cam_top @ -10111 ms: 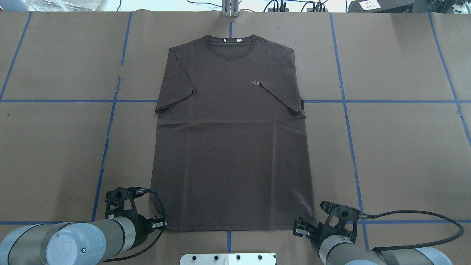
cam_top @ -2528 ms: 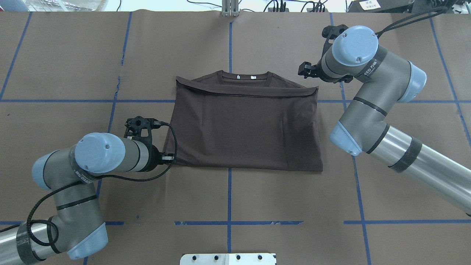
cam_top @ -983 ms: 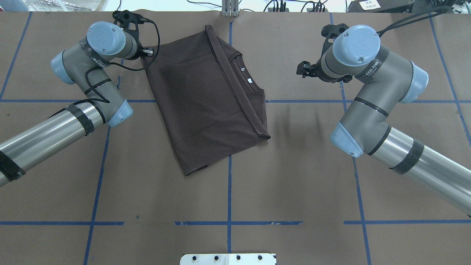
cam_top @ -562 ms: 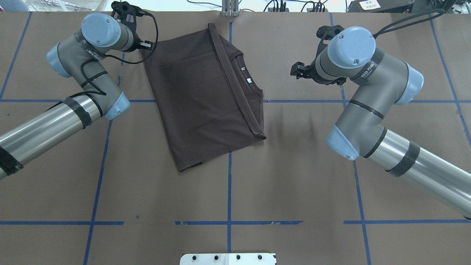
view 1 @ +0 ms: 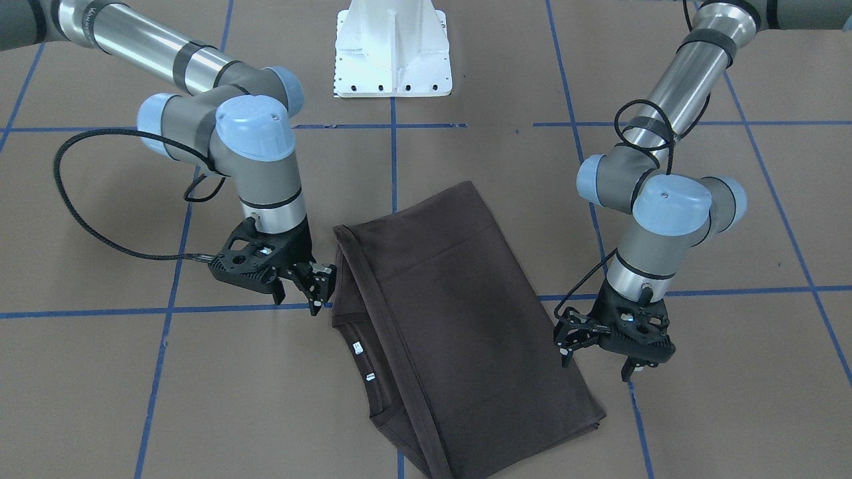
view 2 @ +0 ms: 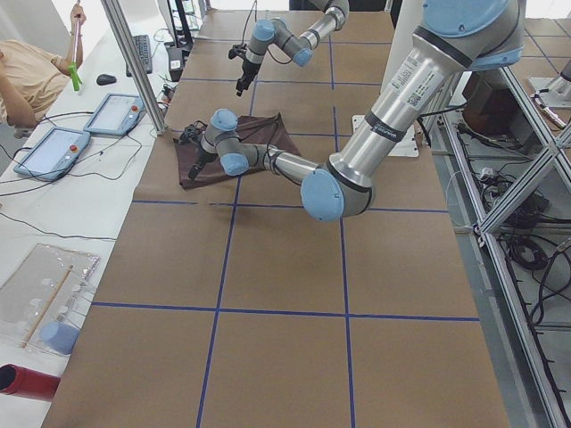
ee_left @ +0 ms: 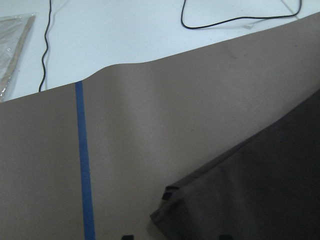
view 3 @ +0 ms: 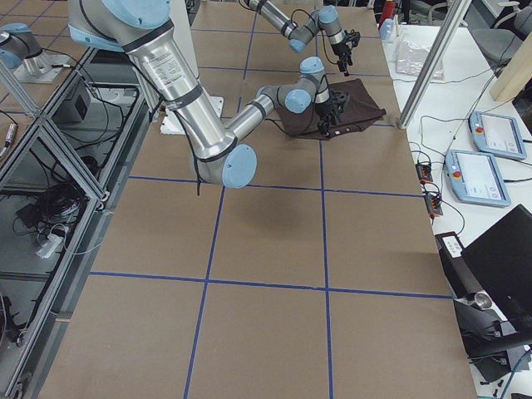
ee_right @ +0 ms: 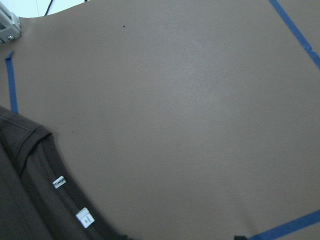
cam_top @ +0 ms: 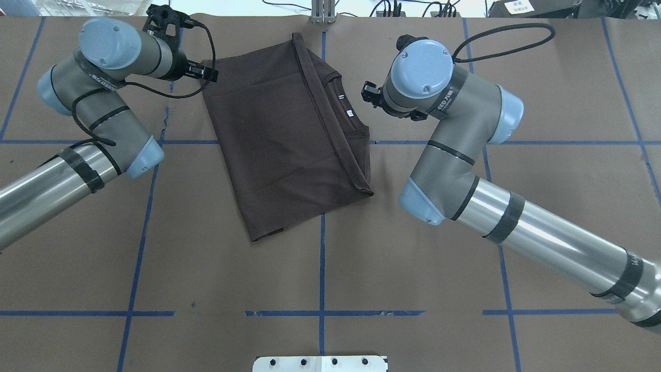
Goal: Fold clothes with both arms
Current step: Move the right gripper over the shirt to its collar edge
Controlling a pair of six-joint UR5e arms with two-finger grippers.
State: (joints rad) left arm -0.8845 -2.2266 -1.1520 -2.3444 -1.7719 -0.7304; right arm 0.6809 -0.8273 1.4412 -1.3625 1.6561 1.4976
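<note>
Take the white pedestal base [view 1: 393, 50] as your mark. You find the dark brown T-shirt [cam_top: 279, 150] lying flat on the brown-papered table [cam_top: 423, 258], well out from that base and a little toward the left arm's side of it. You see it folded over into a rough rectangle that sits askew to the blue tape lines [cam_top: 321, 268], with one corner pointing back toward the base. Its ribbed collar [ee_right: 72, 197] and two tiny white neck labels [ee_right: 85, 218] show along the long edge on the right arm's side. Look further out from the base than that near corner and you meet the right gripper [view 1: 303, 291], just beside the collar edge. Its jaws are spread and hold nothing, and in its wrist view you see mostly bare paper, with the labelled collar edge at the lower left. Farthest from the base, on the left arm's side, you see the left gripper [view 1: 596, 362] at the shirt's outer corner. Its jaws are also released and wide. In its wrist view the hemmed corner lies below the gap between them, not pinched. Both arms reach out from the base side, their wrists angled down toward the cloth.
</note>
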